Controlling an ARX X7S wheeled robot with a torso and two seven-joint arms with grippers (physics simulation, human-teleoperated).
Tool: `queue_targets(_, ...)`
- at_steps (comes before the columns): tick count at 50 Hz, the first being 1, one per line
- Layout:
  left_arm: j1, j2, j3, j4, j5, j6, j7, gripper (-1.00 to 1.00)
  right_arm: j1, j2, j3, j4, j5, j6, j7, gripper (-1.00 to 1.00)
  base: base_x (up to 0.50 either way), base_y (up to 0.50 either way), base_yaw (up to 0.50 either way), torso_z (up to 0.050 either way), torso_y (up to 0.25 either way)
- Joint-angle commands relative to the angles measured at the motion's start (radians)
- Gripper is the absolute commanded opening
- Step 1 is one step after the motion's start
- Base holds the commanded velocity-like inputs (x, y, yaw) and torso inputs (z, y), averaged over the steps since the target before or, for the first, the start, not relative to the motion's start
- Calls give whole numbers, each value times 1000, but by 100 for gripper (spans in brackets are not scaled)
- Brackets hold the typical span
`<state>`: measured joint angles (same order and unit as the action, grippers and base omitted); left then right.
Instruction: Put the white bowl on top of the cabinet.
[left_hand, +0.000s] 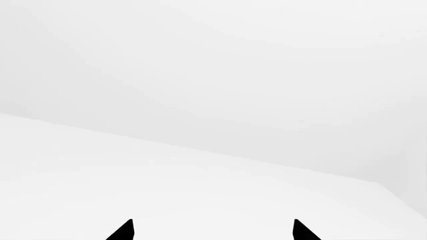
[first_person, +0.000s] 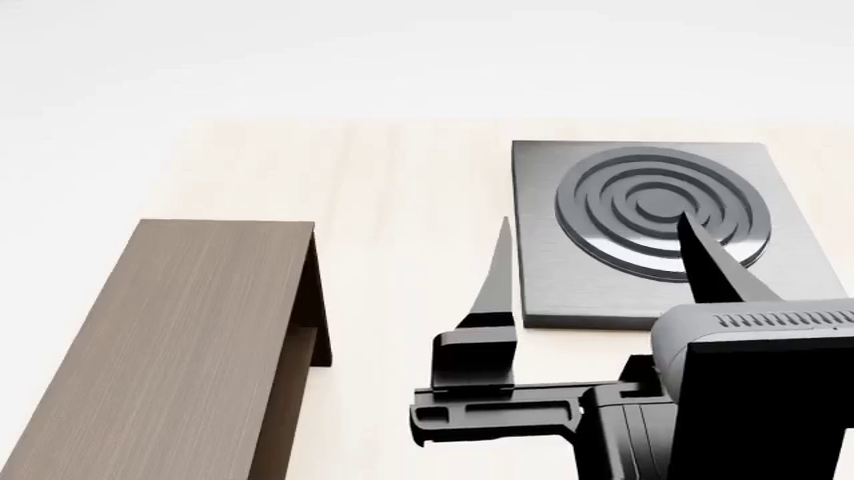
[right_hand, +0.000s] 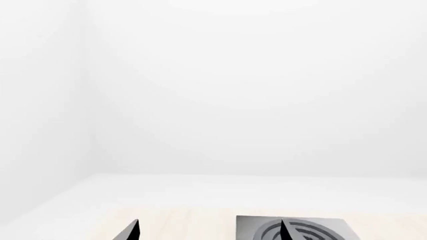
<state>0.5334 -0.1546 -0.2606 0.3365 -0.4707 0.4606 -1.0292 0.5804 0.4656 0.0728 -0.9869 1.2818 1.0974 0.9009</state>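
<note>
Two spread, empty fingers of the right gripper (first_person: 594, 262) hover in front of the grey stove plate (first_person: 654, 230), the left gripper (left_hand: 212, 230) likewise open on nothing; the cabinet (first_person: 174, 340) lies to its left, its top bare, and the white bowl is out of view.

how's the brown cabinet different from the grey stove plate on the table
The cabinet is dark brown wood grain; the stove plate is grey metal. The cabinet is a long raised box with a plain top and an open side; the stove plate is a thin square slab with raised concentric rings. The cabinet sits to the left, the stove plate to the right, behind the open right hand. Both rest on the pale table.
</note>
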Motion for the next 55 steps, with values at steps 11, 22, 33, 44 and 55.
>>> queue_targets(11,-3,-6,9,-6,-1,2,-5,100,14,17,4,15,27,-17,50,100,70,0,0,0,0)
queue_targets(22,-12,-9,16,-26,-25,18,10,100,247,113,71,243,289,-5,317,100,0,0,0,0,0)
queue_targets(33,-6,-8,12,-39,-51,41,21,100,362,234,97,408,343,18,416,100,0,0,0,0,0)
queue_targets(44,-20,-12,22,-63,-77,53,40,100,390,345,122,554,336,41,499,100,0,0,0,0,0)
queue_targets(55,-17,-13,26,-64,-86,64,45,100,345,454,176,631,351,62,541,100,0,0,0,0,0)
